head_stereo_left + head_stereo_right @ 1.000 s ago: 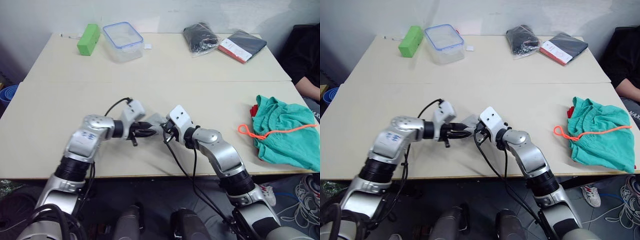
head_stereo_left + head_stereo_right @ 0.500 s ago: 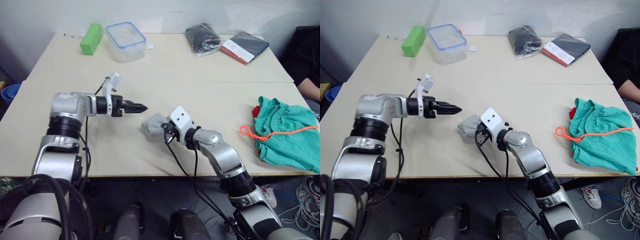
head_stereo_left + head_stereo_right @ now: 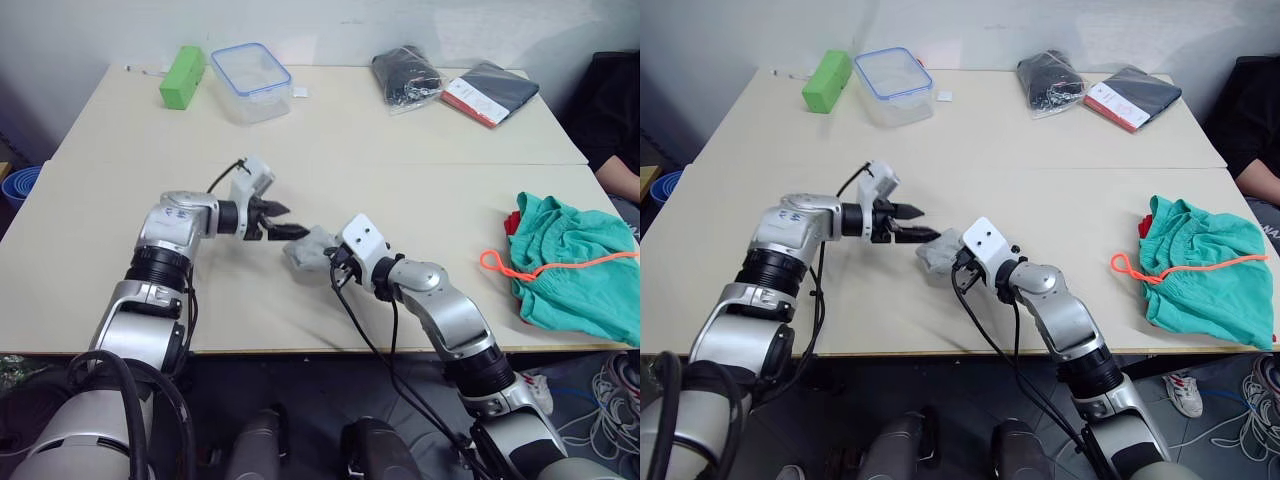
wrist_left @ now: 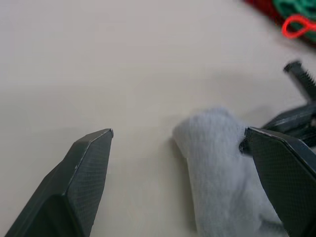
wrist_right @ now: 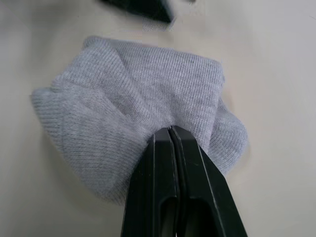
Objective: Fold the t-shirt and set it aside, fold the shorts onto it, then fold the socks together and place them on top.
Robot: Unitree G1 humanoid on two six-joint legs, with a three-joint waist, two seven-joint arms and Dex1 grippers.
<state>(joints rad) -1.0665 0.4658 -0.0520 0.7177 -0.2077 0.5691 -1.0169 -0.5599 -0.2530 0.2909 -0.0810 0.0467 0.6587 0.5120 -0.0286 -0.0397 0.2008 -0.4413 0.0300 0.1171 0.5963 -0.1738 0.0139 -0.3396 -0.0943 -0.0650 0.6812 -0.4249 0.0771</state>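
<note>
silver-grey jointed arms with black joint rings, white wrist camera housings, looping black cables, and black textured wedge-shaped fingers (image 4: 84, 182).

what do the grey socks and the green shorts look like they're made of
The socks: soft ribbed knit, probably cotton blend, matte; fine rib lines show where the right gripper pinches them. The shorts: thin woven fabric, matte, crumpling in soft folds, with an orange cord drawstring; the exact fibre is unclear.

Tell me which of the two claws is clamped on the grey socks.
The right claw: its fingers are pressed together, pinching the socks on the table. The left claw stands open beside the bundle, gripping nothing.
</note>
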